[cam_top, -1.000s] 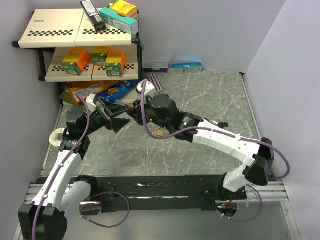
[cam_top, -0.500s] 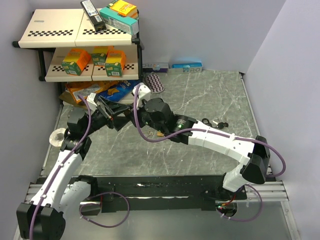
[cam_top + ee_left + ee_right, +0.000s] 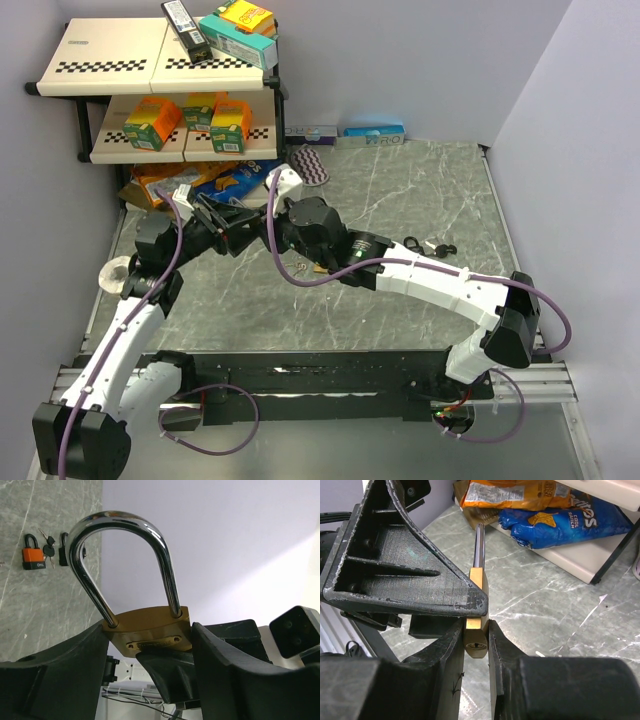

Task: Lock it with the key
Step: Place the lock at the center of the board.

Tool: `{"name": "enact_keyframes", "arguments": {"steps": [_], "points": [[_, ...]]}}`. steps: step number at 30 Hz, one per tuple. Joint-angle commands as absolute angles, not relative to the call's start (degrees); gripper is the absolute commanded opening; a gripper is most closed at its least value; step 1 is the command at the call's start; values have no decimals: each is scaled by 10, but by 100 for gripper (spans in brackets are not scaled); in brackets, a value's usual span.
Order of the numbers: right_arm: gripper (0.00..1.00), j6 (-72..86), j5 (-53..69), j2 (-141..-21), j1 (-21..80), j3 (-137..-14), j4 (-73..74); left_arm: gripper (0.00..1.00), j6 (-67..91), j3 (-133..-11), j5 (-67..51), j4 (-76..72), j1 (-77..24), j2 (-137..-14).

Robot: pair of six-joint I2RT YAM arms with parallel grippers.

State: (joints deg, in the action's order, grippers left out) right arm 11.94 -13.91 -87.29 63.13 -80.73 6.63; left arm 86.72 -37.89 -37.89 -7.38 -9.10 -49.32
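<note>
A brass padlock (image 3: 144, 624) with a tall silver shackle, both legs seated in the body, is pinched between the fingers of my left gripper (image 3: 150, 630) and held in the air. In the top view the left gripper (image 3: 243, 222) meets my right gripper (image 3: 266, 230) over the table's left side. In the right wrist view the right gripper (image 3: 476, 630) is shut on the padlock's lower end (image 3: 476, 647). Its keyhole faces that camera with no key in it. A left finger (image 3: 405, 570) fills that view's upper left.
An orange padlock (image 3: 30, 559), small keys (image 3: 48, 545) and a dark padlock (image 3: 63, 555) lie on the marble table (image 3: 400, 190); dark locks and keys show at the right (image 3: 430, 245). A shelf rack (image 3: 150, 70) with boxes and chip bags (image 3: 555, 510) stands at the back left.
My right gripper has stayed shut on the padlock held by the left gripper. The left gripper has risen slightly towards it.
</note>
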Motion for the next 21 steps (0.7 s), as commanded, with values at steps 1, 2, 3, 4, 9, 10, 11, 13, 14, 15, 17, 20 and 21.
{"name": "enact_keyframes", "arguments": {"steps": [1,2,3,4,9,10,11,13,14,15,17,20,21], "points": [[4,113,-126,-860,640,-815,12,13,859,-404,-352,-68,-92,-488],[11,112,-123,-859,641,-810,12,6,851,-409,-347,-52,-92,-488],[30,112,-122,-852,640,-804,14,1,833,-411,-343,-36,-92,-488],[39,106,-122,-846,638,-790,12,1,822,-412,-337,-7,-91,-485],[75,81,-109,-789,626,-741,17,1,683,-431,-282,111,-91,-488],[81,77,-85,-779,621,-722,20,1,654,-437,-276,153,-91,-495],[87,70,-73,-768,619,-711,23,1,623,-452,-264,179,-91,-502],[100,46,-49,-733,614,-677,25,1,541,-468,-248,226,-91,-527],[100,40,-47,-721,610,-663,27,1,519,-477,-243,256,-92,-535],[100,37,-45,-695,606,-650,28,1,476,-482,-230,271,-92,-547],[100,39,-37,-659,585,-614,37,1,445,-492,-206,304,-100,-560],[100,59,-7,-623,532,-575,47,1,391,-508,-146,335,-124,-601],[100,79,-3,-614,514,-566,55,1,383,-512,-124,338,-133,-627]]}}
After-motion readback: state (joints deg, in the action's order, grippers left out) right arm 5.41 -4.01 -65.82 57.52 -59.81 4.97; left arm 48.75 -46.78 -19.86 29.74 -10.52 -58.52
